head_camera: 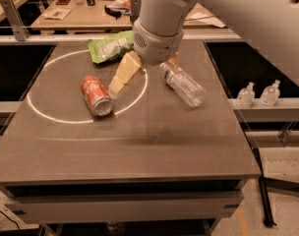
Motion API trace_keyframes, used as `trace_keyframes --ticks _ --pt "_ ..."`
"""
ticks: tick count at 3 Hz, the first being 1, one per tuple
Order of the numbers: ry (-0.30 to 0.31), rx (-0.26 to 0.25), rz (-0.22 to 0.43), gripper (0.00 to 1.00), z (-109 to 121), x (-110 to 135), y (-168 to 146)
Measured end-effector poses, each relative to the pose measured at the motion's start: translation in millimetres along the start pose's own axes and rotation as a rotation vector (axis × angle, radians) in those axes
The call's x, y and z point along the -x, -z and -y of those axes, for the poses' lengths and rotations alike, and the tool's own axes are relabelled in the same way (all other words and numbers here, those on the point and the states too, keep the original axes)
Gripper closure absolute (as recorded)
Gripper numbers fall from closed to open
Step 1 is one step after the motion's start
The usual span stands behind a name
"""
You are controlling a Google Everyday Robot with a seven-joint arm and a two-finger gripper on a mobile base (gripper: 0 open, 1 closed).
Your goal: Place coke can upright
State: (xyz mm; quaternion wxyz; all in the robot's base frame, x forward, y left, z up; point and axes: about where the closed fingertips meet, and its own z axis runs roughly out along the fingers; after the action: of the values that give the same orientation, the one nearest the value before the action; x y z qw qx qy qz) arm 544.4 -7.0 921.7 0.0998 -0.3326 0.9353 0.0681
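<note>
The coke can (96,96) is red with white lettering and lies on its side on the grey table (154,146), inside the white circle line, its silver end facing the front. My gripper (143,76) hangs from the big white arm just right of and behind the can, low over the table. It is open and empty. One tan finger (124,73) points down-left, its tip close to the can's right side. The other finger (174,61) peeks out by the bottle's cap.
A clear plastic water bottle (184,85) lies on its side right of the gripper. A green snack bag (110,46) lies at the back of the circle. Two small bottles (260,93) stand on a ledge off the table's right edge.
</note>
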Motion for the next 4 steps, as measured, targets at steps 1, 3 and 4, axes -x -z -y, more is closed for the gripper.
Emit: trace_keyframes --ticks 1,3,4 --pt "-0.028 -0.002 -0.042 0.00 -12 20 -18" --pt "-0.054 0.018 -0.082 0.00 -35 63 -44" --pt "-0.062 0.040 -0.094 0.00 -44 81 -51"
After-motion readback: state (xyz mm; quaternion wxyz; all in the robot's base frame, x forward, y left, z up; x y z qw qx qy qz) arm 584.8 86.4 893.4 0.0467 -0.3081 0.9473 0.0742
